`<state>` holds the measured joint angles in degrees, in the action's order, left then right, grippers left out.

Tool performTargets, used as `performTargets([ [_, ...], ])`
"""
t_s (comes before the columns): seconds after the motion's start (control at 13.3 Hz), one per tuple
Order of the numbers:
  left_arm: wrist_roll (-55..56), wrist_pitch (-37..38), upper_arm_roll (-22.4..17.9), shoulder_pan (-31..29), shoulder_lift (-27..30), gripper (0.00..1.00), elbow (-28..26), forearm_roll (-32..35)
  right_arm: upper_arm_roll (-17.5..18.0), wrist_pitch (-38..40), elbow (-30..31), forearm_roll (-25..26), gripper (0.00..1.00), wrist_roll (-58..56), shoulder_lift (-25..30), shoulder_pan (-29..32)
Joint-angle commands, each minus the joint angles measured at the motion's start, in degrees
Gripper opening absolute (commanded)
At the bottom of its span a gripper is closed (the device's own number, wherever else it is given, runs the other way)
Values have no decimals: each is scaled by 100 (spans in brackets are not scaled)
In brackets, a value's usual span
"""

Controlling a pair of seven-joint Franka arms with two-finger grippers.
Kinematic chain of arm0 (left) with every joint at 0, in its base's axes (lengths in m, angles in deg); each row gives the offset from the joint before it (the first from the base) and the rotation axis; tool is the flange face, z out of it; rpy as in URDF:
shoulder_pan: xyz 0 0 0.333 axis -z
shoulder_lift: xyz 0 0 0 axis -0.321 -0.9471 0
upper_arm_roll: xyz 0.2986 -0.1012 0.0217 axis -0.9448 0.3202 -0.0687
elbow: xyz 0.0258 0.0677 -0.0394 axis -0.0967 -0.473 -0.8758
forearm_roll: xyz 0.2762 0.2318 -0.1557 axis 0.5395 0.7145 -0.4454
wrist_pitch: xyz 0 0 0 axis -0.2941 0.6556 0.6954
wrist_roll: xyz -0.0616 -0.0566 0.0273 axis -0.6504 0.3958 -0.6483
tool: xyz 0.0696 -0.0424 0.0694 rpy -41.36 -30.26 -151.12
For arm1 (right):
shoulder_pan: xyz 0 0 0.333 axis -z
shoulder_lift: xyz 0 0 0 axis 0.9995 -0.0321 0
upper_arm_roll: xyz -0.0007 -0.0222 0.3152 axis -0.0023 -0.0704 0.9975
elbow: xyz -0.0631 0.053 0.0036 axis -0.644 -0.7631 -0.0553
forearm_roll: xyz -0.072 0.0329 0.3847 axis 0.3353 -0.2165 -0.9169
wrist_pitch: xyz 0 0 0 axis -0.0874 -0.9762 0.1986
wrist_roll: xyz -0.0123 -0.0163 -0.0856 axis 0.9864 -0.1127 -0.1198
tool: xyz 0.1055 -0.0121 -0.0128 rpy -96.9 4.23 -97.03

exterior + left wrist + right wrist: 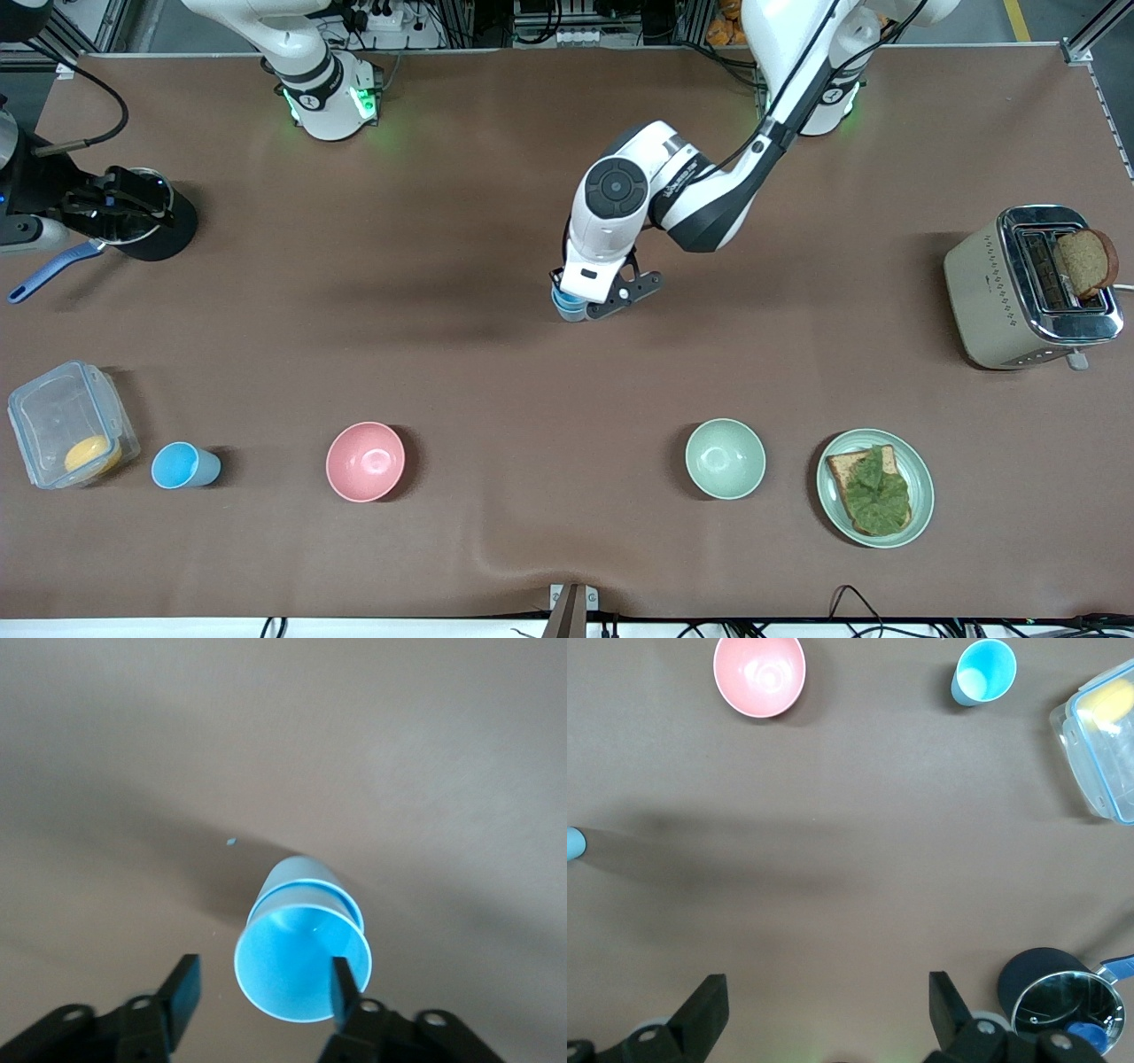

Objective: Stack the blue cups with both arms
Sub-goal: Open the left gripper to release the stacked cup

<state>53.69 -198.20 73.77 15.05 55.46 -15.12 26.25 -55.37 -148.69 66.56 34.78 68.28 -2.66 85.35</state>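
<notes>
Blue cups (pixel 303 961), two nested, mid-table; we see left gripper (pixel 262 992) jaws apart just above the stack. Third blue cup (pixel 184 465) near front edge beside plastic container (pixel 66 434). Right gripper (pixel 824 1010) waits wide open above table's right-arm end.

Three blue cups: two nested (pixel 301 966), one alone (pixel 183 465). Two bowls: pink (pixel 365 461), green (pixel 725 458). One toaster (pixel 1028 288).
</notes>
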Motion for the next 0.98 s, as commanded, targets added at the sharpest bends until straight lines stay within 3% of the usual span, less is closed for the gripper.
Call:
performTargets([
  [0.0, -27, 106, -43, -300, 650, 100, -60, 525, -69, 27, -115, 143, 100, -33, 29, -89],
  [0.6, -2531, 1493, -34, -1865, 2250, 100, -60, 562, -78, 71, -379, 258, 100, -6, 20, -54],
  [0.9, -3445, 1908, -17, -2393, 2612, 100, 97, 526, -51, 282, -414, 214, 100, 20, 11, -106],
])
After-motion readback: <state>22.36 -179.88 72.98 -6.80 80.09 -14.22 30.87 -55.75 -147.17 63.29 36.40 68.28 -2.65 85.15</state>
